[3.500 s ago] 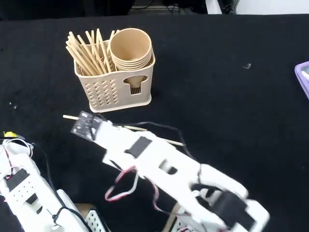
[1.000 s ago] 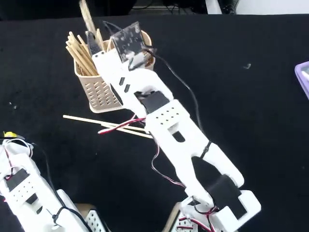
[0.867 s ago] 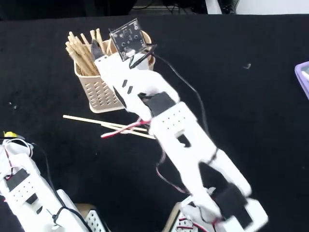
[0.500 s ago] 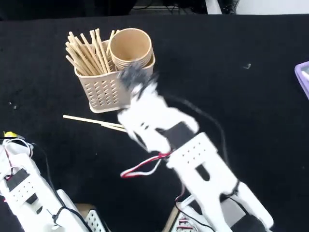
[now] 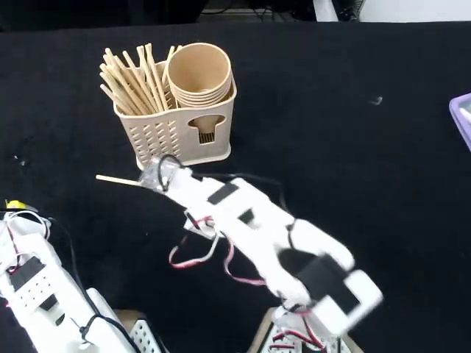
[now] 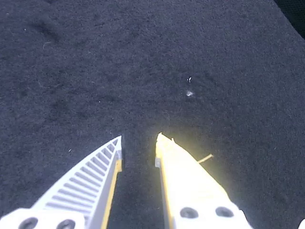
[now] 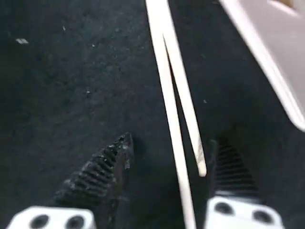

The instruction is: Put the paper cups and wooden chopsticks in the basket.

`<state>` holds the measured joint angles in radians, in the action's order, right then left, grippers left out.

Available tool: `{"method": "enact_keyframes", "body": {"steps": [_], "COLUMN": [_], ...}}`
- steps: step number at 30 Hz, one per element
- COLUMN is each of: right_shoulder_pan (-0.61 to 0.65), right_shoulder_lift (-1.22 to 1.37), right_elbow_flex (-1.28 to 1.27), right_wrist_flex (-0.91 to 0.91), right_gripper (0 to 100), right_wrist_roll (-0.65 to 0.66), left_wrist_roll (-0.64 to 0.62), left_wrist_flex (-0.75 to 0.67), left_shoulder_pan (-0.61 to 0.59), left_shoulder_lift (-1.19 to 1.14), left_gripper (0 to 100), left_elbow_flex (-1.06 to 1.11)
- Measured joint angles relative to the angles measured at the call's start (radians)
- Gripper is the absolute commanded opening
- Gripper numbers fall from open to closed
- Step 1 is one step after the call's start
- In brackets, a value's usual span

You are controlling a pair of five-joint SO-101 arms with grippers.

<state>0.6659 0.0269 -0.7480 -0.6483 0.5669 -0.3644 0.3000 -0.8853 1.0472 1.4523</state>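
Hand (image 7: 171,140), R: wide open, astride 2 loose chopsticks (image 7: 182,98).

The basket (image 5: 176,132) stands just beyond the right tool (image 7: 171,143), walling off the way ahead. Two chopsticks (image 7: 174,109) lie on the table (image 5: 353,169) between its spread jaws; broad table to the basket's right gives room to pass.

This looks like a robotics lab bench, not a home or a kitchen. A black cloth (image 5: 368,184) covers the whole table. A white plastic robot arm (image 5: 250,220) stands in the lower middle of the frame and a second arm (image 5: 37,294) at the lower left. Bare red and white wires (image 5: 176,262) hang loose from the middle one. A perforated mounting bracket (image 5: 143,337) sits at the bottom edge, and dark cables (image 5: 243,9) lie along the top edge.
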Motion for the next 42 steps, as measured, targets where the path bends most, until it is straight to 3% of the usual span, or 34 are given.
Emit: {"method": "enact_keyframes", "body": {"steps": [4, 10, 19, 26, 31, 36, 42], "right_shoulder_pan": [-0.003, -0.005, 0.014, 0.014, 0.048, 0.048, 0.049], "right_shoulder_lift": [0.100, 0.126, -0.186, -0.562, -0.819, -0.925, -0.779], "right_elbow_flex": [0.143, 0.204, 0.031, 0.026, 0.127, 0.183, 0.144], "right_wrist_flex": [-0.126, -0.216, -0.272, -0.301, -0.296, -0.061, 0.445], "right_gripper": [1.1, 1.0, 1.0, 1.1, 1.1, 1.1, 1.1], "right_wrist_roll": [0.100, 0.163, -0.031, -0.157, -0.324, -0.385, -0.393], "left_wrist_roll": [0.000, 0.000, 0.000, 0.000, 0.000, 0.000, 0.000], "left_wrist_flex": [-0.002, -0.002, -0.002, -0.002, -0.002, -0.002, -0.002], "left_shoulder_pan": [0.000, 0.000, 0.000, 0.000, 0.000, 0.000, 0.000], "left_shoulder_lift": [0.000, 0.000, 0.000, 0.000, 0.000, 0.000, 0.000], "left_gripper": [13, 13, 13, 13, 13, 13, 13], "left_elbow_flex": [0.000, 0.000, 0.000, 0.000, 0.000, 0.000, 0.000]}}
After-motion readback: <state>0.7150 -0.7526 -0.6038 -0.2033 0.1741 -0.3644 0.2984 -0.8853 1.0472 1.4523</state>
